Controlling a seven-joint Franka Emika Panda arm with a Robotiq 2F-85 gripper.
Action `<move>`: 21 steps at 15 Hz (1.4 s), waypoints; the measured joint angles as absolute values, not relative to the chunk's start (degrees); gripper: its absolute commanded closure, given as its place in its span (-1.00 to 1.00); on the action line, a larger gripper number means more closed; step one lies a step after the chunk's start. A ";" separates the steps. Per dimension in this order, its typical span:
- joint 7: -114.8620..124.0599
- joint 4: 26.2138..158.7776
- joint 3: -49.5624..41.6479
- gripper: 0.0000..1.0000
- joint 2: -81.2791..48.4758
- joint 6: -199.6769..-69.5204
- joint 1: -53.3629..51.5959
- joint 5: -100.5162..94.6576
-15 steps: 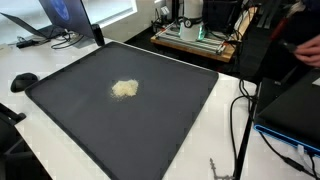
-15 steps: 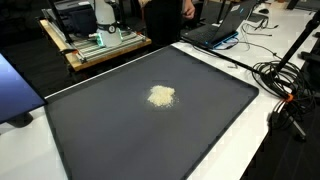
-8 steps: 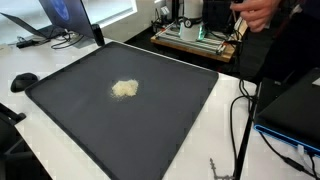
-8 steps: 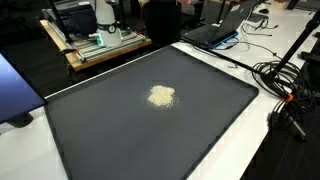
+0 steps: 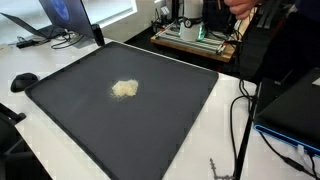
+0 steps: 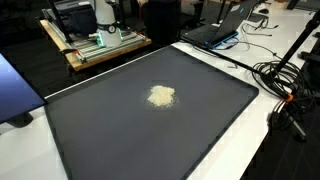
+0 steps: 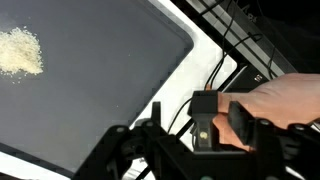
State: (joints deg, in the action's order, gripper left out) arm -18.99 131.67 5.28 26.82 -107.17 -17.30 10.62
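Gripper, seen in wrist view only, low in frame by the mat's edge: jaws part-way apart w/ a gap, nothing gripped btwn them; person's hand holding a black object btwn the open fingers, contact not clear. Pale crumbly heap, 1 pc, loose on black mat, well apart from gripper at the opposite side of wrist view; in both exterior views it lies near mat centre. Misc: black cables on white tabletop, just off the mat's corner, near gripper.
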 measured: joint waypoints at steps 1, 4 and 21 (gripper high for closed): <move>-19.51 131.43 4.97 0.35 26.63 -106.81 -17.27 10.62; -20.38 130.99 4.72 0.75 26.25 -106.19 -17.25 10.62; -20.98 124.17 3.18 0.91 20.99 -106.07 -10.77 7.04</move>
